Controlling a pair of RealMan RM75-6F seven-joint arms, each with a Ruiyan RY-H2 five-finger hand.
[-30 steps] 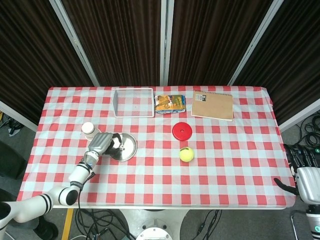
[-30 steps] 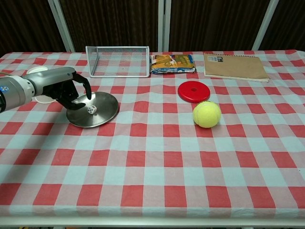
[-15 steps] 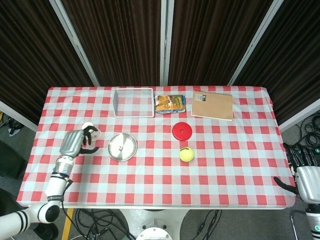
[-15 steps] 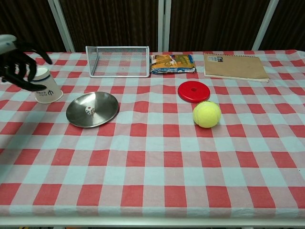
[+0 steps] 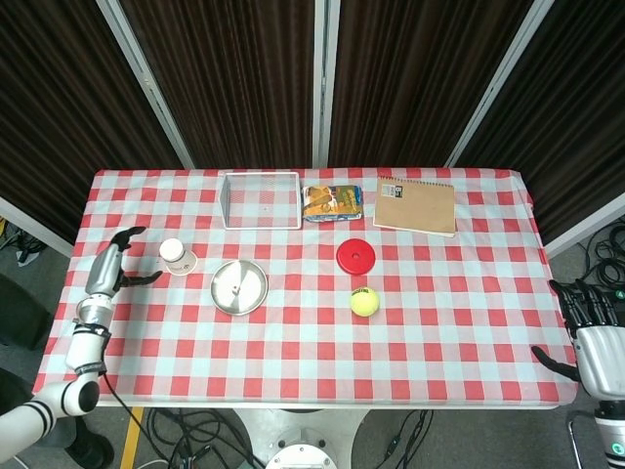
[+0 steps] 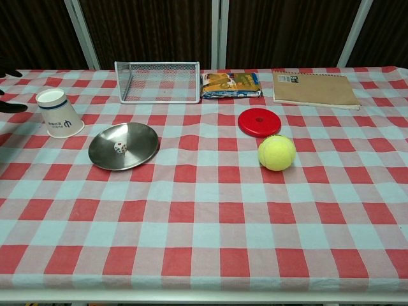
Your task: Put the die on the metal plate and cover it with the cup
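On the left half of the counter (image 6: 204,255) we locate the metal plate (image 6: 131,152), which serves as our landmark. We find the die (image 6: 119,147) lying on the plate, slightly left of its centre, uncovered. We see the cup (image 6: 59,113) standing mouth down on the checked cloth to the left of the plate and a little behind it, apart from the plate rim.

We observe the left hand (image 5: 109,266) further left of the plate, beyond the cup, at the counter's left edge; its fingers are spread apart and hold nothing, and it does not touch the cup. In the chest view only dark fingertips show at the left border. We observe the right hand (image 5: 589,323) well to the right of the plate, off the counter's right edge, fingers apart and holding nothing.

Behind the plate we note a wire basket (image 6: 157,81). To the right of the plate we note a red disc (image 6: 259,122) and a tennis ball (image 6: 276,152), with a snack packet (image 6: 231,85) and a notebook (image 6: 313,88) behind them.
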